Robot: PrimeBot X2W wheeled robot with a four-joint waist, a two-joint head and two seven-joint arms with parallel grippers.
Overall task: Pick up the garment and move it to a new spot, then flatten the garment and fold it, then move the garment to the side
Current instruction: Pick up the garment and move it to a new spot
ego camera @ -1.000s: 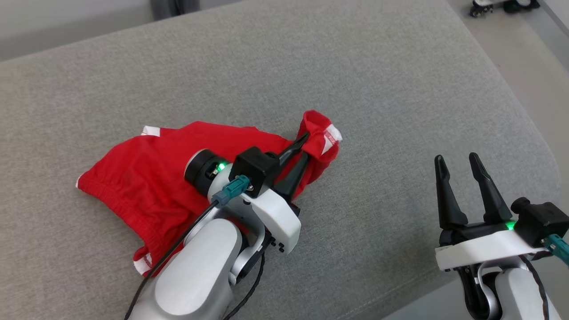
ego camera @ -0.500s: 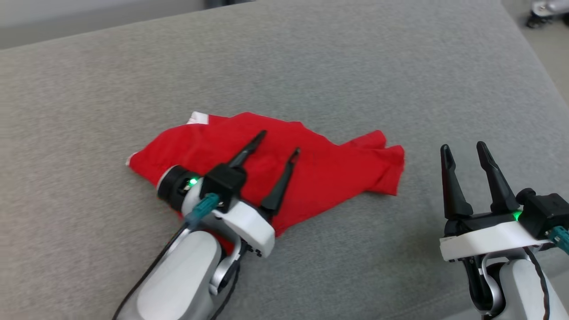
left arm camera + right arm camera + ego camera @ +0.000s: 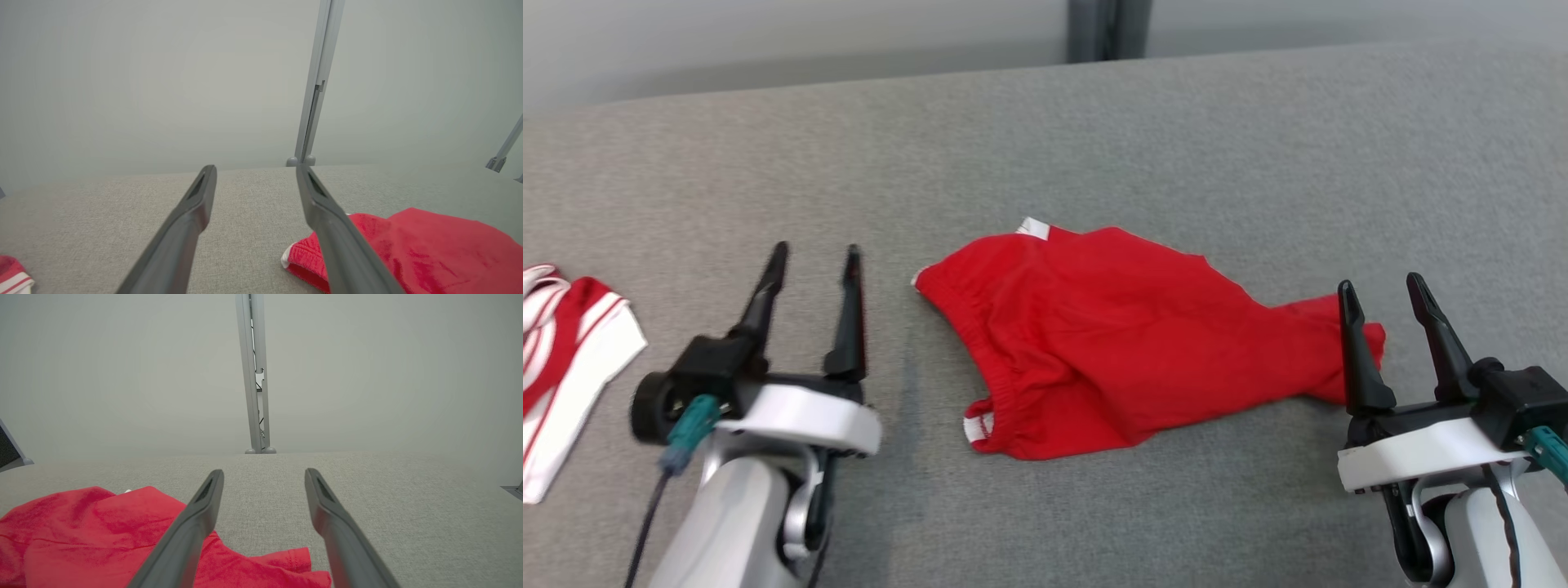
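Long dark tapered fingers [image 3: 756,304] on left gripper [image 3: 816,247], right gripper [image 3: 1380,282]; black base [image 3: 715,363], white wrist shell [image 3: 800,412], teal plug [image 3: 686,418], pale grey forearm [image 3: 731,523], black cable [image 3: 647,527].

The garment [image 3: 1127,343] between the two sets of jaws is soft red cloth, matt, with a faint nap (clearest in the wrist views) and a puckered elastic edge. The grey surface [image 3: 1094,122] under it is coarse woven fabric. The left gripper [image 3: 816,247] and right gripper [image 3: 1380,282] have smooth, matt dark fingers [image 3: 184,228] on glossier white plastic housings [image 3: 800,416]. Beyond the fingertips stands a smooth pale metal post [image 3: 314,81].
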